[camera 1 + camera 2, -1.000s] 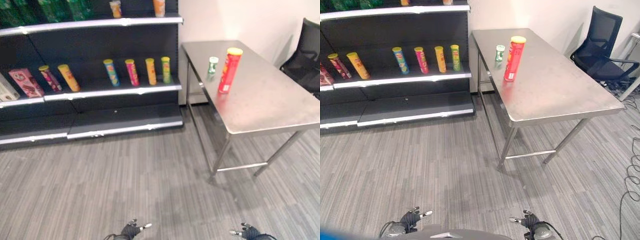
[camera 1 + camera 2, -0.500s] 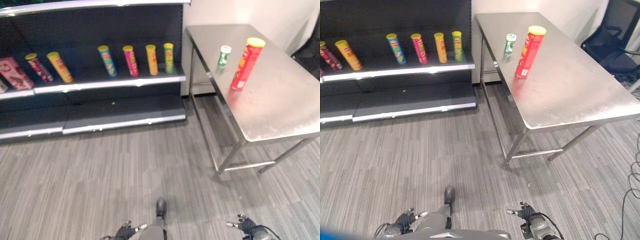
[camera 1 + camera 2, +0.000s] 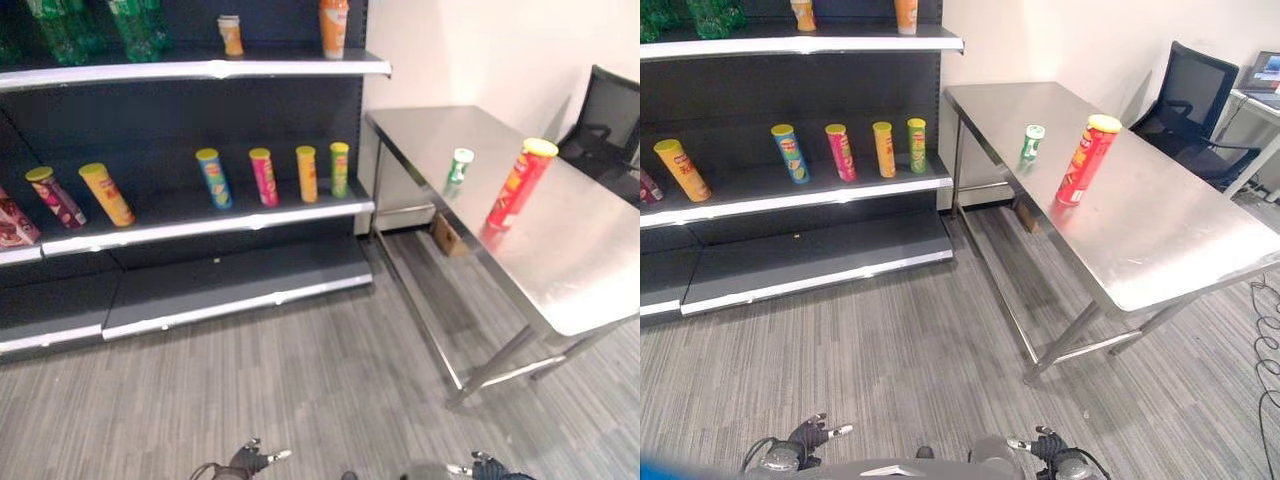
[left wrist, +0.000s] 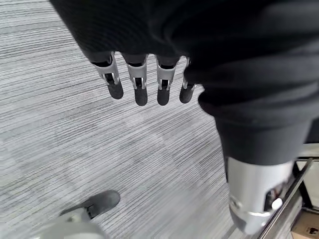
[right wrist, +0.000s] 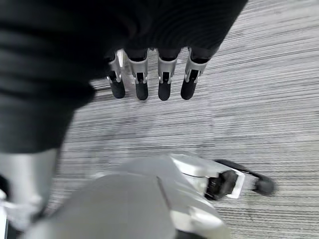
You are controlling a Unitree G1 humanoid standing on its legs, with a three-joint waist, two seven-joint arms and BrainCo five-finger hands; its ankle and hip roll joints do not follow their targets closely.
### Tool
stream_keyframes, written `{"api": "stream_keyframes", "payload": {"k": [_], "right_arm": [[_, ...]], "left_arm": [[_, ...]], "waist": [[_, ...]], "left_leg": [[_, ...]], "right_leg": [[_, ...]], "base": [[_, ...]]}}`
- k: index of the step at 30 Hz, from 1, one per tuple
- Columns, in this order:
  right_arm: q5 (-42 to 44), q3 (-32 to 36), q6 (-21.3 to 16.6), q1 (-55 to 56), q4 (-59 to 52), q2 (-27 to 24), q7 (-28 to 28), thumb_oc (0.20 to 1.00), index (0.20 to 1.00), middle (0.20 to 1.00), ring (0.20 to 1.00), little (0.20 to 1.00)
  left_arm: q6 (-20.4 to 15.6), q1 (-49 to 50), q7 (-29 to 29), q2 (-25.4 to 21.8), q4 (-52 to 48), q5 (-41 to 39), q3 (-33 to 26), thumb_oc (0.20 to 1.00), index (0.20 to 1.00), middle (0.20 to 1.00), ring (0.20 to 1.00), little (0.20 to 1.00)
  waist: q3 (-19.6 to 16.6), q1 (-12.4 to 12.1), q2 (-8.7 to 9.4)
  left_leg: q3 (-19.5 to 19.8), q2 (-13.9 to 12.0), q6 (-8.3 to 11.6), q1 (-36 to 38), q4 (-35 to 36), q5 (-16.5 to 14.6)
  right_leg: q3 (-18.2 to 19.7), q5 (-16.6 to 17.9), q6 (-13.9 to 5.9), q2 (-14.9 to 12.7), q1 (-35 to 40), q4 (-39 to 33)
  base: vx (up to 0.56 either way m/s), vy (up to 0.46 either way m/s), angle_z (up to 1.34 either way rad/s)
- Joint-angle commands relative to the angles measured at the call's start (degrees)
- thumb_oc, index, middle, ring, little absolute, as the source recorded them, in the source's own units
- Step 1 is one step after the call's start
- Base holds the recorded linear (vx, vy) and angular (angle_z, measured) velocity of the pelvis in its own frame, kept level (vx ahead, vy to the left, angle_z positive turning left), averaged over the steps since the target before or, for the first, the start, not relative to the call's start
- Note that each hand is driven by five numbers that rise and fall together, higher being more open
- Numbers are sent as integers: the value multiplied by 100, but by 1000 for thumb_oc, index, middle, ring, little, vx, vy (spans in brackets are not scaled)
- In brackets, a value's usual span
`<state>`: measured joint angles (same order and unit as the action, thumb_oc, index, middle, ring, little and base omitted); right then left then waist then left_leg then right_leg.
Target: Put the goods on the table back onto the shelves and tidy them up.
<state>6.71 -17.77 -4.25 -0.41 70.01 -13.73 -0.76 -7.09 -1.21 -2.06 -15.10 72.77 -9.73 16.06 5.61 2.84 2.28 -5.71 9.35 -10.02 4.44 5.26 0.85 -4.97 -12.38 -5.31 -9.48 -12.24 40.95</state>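
Both robot hands hang low over the grey striped carpet floor (image 3: 890, 340), the left robot hand (image 4: 144, 82) and right robot hand (image 5: 149, 79) with fingers relaxed, holding nothing. Well ahead of the right one, the tall red cylindrical can with a yellow lid (image 3: 1087, 160) and the small green can (image 3: 1031, 143) stand near the steel tabletop's (image 3: 1160, 240) shelf-side edge. Ahead of the left one, the dark shelves (image 3: 790, 190) carry upright cans, with bare floor between.

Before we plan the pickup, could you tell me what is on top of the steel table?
On the table stand a tall red can with a yellow lid and, apart from it, a small green can, both upright. Its far right edge lies out of view.
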Motion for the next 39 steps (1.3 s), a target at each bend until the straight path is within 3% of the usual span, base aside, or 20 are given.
{"api": "stream_keyframes", "payload": {"k": [1, 5, 7, 10, 16, 20, 22, 24, 25, 28, 29, 31, 32, 33, 34, 35, 36, 39], "right_arm": [[-105, -108, -11, -197, -114, -183, -27, 1000, 1000, 1000, 1000, 1000], [-114, -103, 17, -268, -109, -188, -32, 1000, 1000, 1000, 1000, 1000], [-123, -105, 7, -277, -108, -212, -35, 1000, 1000, 1000, 1000, 1000], [-89, -60, -39, -162, -11, -267, -17, 1000, 1000, 1000, 1000, 1000], [-26, -106, -99, -171, -29, -327, -17, 1000, 1000, 1000, 1000, 1000], [-17, -126, -107, -173, -39, -340, -21, 1000, 1000, 1000, 1000, 1000], [19, -123, -123, -140, -39, -350, -23, 1000, 1000, 1000, 1000, 1000], [40, -125, -128, -119, -35, -345, 4, 1000, 1000, 1000, 1000, 1000], [37, -111, -121, -92, -60, -367, -1, 1000, 1000, 1000, 1000, 1000], [65, -97, -75, -97, -38, -398, -18, 1000, 1000, 1000, 1000, 1000], [82, -88, -70, -81, -36, -405, -20, 1000, 1000, 1000, 1000, 1000], [74, -79, -71, -53, 5, -404, -24, 1000, 1000, 1000, 1000, 1000], [74, -79, -71, -54, 5, -403, -24, 1000, 1000, 1000, 1000, 1000], [36, -115, -61, -54, 27, -398, -32, 1000, 1000, 1000, 1000, 1000], [15, -149, -55, -61, 42, -395, -42, 1000, 1000, 1000, 1000, 1000], [15, -149, -55, -62, 42, -394, -42, 1000, 1000, 1000, 1000, 1000], [-8, -194, -55, -63, 48, -403, -30, 1000, 1000, 1000, 1000, 1000], [19, -169, -61, -40, 43, -393, 17, 1000, 1000, 1000, 1000, 1000]], "left_arm": [[-127, -199, -20, -11, -137, 276, -16, 1000, 1000, 1000, 1000, 1000], [-156, -238, -30, 47, -141, 363, 51, 1000, 1000, 1000, 1000, 1000], [-154, -246, -21, 65, -117, 409, 58, 1000, 1000, 1000, 1000, 1000], [-150, -185, -26, 122, -7, 487, 54, 1000, 1000, 1000, 1000, 1000], [-133, -219, -43, 118, -20, 456, 80, 1000, 1000, 1000, 1000, 1000], [-119, -201, -56, 129, -6, 413, 49, 1000, 1000, 1000, 1000, 1000], [-123, -171, -78, 123, 11, 344, -20, 1000, 1000, 1000, 1000, 1000], [-116, -167, -77, 107, 14, 273, -69, 1000, 1000, 1000, 1000, 1000], [-87, -183, -70, 74, -19, 216, -79, 1000, 1000, 1000, 1000, 1000], [-61, -172, -76, 69, -26, 191, -83, 1000, 1000, 1000, 1000, 1000], [-62, -162, -74, 81, -29, 171, -82, 1000, 1000, 1000, 1000, 1000], [-58, -154, -68, 113, 17, 191, -80, 1000, 1000, 1000, 1000, 1000], [-58, -155, -68, 111, 18, 191, -80, 1000, 1000, 1000, 1000, 1000], [-64, -164, -77, 119, 46, 216, -55, 1000, 1000, 1000, 1000, 1000], [-84, -172, -90, 112, 53, 206, -25, 1000, 1000, 1000, 1000, 1000], [-84, -172, -90, 112, 53, 206, -25, 1000, 1000, 1000, 1000, 1000], [-102, -205, -104, 111, 57, 184, 18, 1000, 1000, 1000, 1000, 1000], [-104, -210, -92, 115, 109, 173, 3, 1000, 1000, 1000, 1000, 1000]], "waist": [[218, -11, -193], [305, -8, -116], [331, 2, -92], [123, 38, -38], [10, 48, -34], [-4, 22, -20], [-6, 2, 3], [61, 5, 40], [231, -12, 102], [375, 2, 120], [381, 6, 124], [339, 18, 234], [334, 20, 240], [291, 16, 302], [273, -16, 310], [266, -8, 315], [255, -30, 274], [146, 15, 169]], "left_leg": [[52, -653, 600, 267, -26, -619], [-114, -606, 669, 421, -26, -703], [-119, -593, 682, 499, -26, -748], [32, -719, 836, 807, -26, -984], [21, -1052, 1143, 1028, -41, -868], [9, -1144, 1250, 1007, -281, -772], [5, -1226, 1344, 947, -663, -655], [41, -1259, 1490, 564, -1652, -345], [134, -1328, 1600, -119, -3148, 123], [10, -1501, 1541, -612, -4038, 305], [-100, -1555, 1473, -667, -3999, 249], [-286, -1531, 1331, -653, -3073, -194], [-286, -1524, 1328, -655, -3062, -185], [-118, -1373, 1264, -638, -2146, -336], [210, -1207, 1242, -695, -1662, -313], [216, -1198, 1241, -695, -1640, -296], [778, -1043, 1245, -730, -1094, -196], [914, -1089, 1282, -433, -422, -97]], "right_leg": [[-342, 913, 34, 395, 1012, -3132], [-148, 1499, -254, 629, 783, -4595], [-202, 1481, -278, 632, 744, -4595], [-269, 1464, -106, 724, 1104, -4595], [-438, 1065, 154, 955, 1455, -4595], [-474, 942, 243, 1031, 1576, -4595], [-467, 822, 339, 1099, 1716, -4595], [-418, 720, 464, 1161, 1854, -4595], [-372, 642, 612, 1224, 2015, -4595], [-319, 635, 712, 1300, 2143, -4595], [-304, 643, 719, 1291, 2164, -4595], [-238, 691, 638, 1155, 2162, -4595], [-240, 692, 636, 1149, 2156, -4595], [-159, 697, 561, 1080, 2132, -4595], [-76, 690, 540, 1073, 2123, -4595], [-84, 689, 539, 1067, 2116, -4595], [37, 673, 524, 1105, 2130, -4595], [176, 625, 477, 1133, 2162, -4595]], "base": [[96, -34, -19], [141, -50, -26], [232, -104, 1], [449, -267, 22], [242, -224, 67], [165, -210, 16], [156, -223, -27], [109, -264, -45], [47, -248, -11], [22, -144, -31], [52, -73, -46], [56, -22, -43], [60, 25, -31], [48, 41, -26], [49, 40, -20], [54, 60, -27], [65, 61, -41], [141, 125, -65]]}}
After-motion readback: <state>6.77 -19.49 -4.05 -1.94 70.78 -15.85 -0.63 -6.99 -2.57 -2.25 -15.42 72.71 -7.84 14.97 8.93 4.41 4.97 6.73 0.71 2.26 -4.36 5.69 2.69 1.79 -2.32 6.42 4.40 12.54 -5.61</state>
